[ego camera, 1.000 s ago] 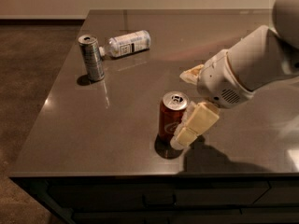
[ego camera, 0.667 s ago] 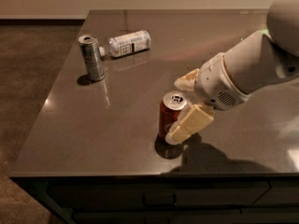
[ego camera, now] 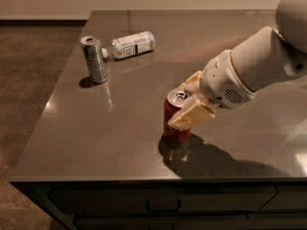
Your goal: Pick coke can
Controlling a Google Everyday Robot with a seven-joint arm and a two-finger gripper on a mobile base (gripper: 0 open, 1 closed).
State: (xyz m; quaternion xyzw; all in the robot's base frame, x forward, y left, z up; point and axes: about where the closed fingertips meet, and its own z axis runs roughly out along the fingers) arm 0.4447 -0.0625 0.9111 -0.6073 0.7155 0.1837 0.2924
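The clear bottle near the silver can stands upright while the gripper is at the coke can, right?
Not quite. In the camera view the clear bottle lies on its side by the silver can; the gripper is at the coke can.

Only the arm end and the coke can moved. The gripper [ego camera: 182, 103] has crept left from a spot just right of the coke can [ego camera: 173, 131] onto the can itself. A second ago its near side hung beside the can's right wall and reached lower than the can's base in the picture. Now that side crosses the can's front at mid-height, hiding part of the red wall, and its far side sits just behind the silver top. Overall it has come in closer around the can. It touches the can.
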